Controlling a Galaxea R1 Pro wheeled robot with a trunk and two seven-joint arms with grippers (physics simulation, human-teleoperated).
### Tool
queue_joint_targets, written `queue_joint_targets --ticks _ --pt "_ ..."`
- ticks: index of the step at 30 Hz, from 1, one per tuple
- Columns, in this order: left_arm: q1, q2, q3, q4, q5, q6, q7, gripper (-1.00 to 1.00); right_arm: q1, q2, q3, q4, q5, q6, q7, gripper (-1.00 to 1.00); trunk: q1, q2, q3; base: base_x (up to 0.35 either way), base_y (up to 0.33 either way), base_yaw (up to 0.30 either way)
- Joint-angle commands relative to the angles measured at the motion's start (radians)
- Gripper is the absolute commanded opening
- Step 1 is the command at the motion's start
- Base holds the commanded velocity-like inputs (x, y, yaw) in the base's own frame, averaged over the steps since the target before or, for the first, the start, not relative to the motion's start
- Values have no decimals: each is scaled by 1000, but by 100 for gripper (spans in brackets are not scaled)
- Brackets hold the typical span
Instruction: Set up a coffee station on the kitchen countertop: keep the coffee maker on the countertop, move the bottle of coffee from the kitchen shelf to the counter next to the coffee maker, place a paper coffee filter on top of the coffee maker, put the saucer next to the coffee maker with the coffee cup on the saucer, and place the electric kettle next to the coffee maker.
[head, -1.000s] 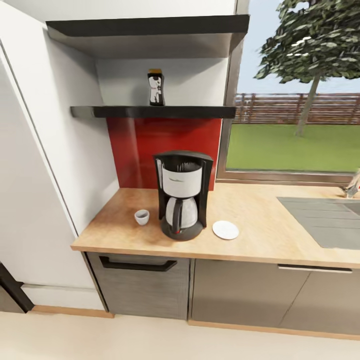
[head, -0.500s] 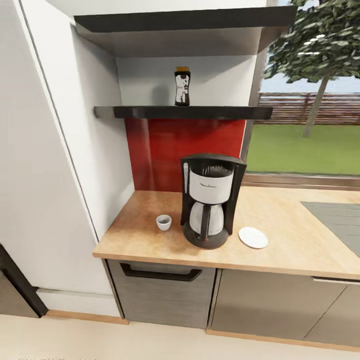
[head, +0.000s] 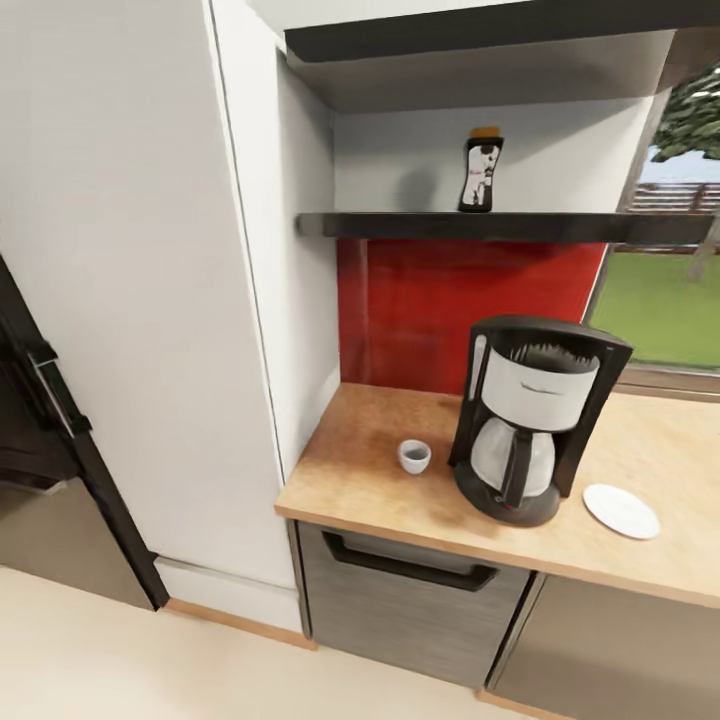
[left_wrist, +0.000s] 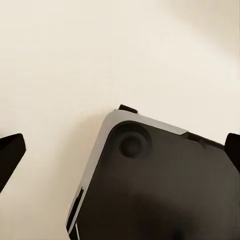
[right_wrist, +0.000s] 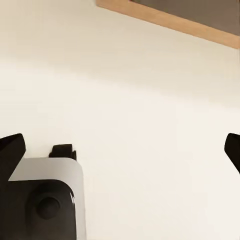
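We judge the task barely begun: the coffee maker (head: 535, 430) stands on the surface (head: 380, 480) near its front edge, the coffee cup (head: 414, 456) and the bare saucer (head: 621, 510) apart on either side, the bottle of coffee (head: 481, 170) on the kitchen shelf (head: 400, 226). The left pincer (left_wrist: 120, 145) and right pincer (right_wrist: 120, 147) hang spread apart, empty, over the floor (right_wrist: 140, 100).

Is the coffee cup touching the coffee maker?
Apart. The head view shows bare kitchen countertop between the coffee cup and the coffee maker.
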Motion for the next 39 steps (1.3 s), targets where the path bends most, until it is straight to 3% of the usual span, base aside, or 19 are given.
queue_joint_targets --ticks 1,29,39 --pt "0 0 3 -1 9 0 -9 100 -2 0 -8 4 11 -6 -4 100 1 -1 -1 111 323 96" --pt "0 -1 2 -1 7 0 -9 100 -2 -5 -9 4 8 -7 -3 100 1 -1 -1 106 324 5" --pt "0 -1 1 -1 6 0 -9 100 -2 -15 -10 4 -78 -6 -1 100 1 -1 -1 10 337 -25"
